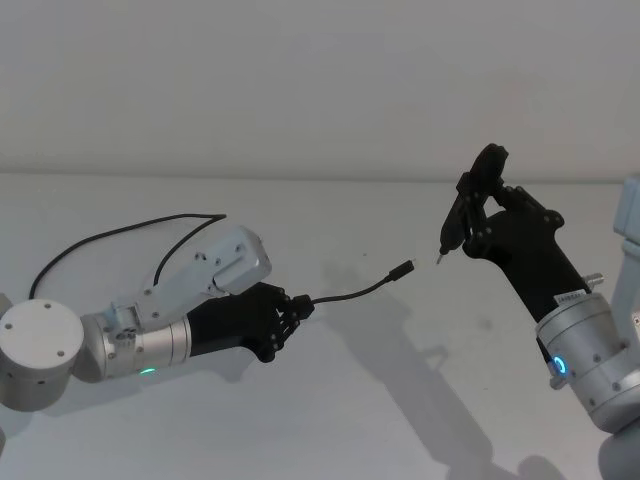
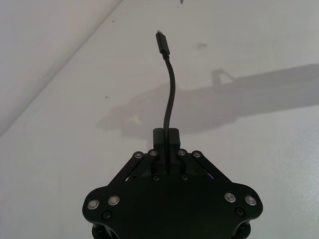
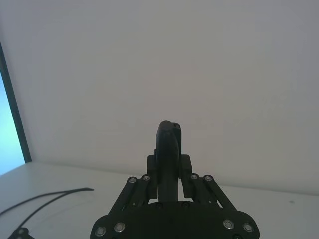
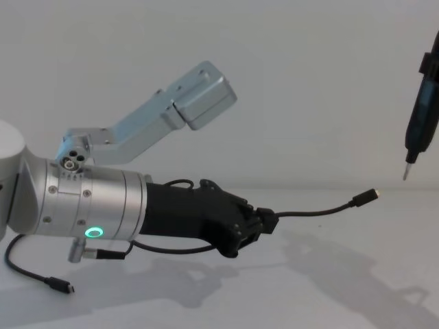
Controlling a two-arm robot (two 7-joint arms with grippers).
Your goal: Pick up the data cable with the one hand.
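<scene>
- Left gripper (image 1: pixel 298 312): pinched tight on data cable (image 1: pixel 352 293), plug end free above white table (image 1: pixel 380 400).
- Right gripper (image 1: pixel 478 222): raised, clamping slim black tool (image 1: pixel 462 215).

From the head we look down at the white table (image 1: pixel 330 400), both arms spread below us. Our chest camera sits lower, looking level across it, close on the left gripper (image 4: pixel 266 221) at 7 o'clock. Our left wrist camera looks out along the data cable (image 2: pixel 169 94) toward 12 o'clock; head and chest share that cable. Our right wrist camera faces the far wall (image 3: pixel 199 69).
</scene>
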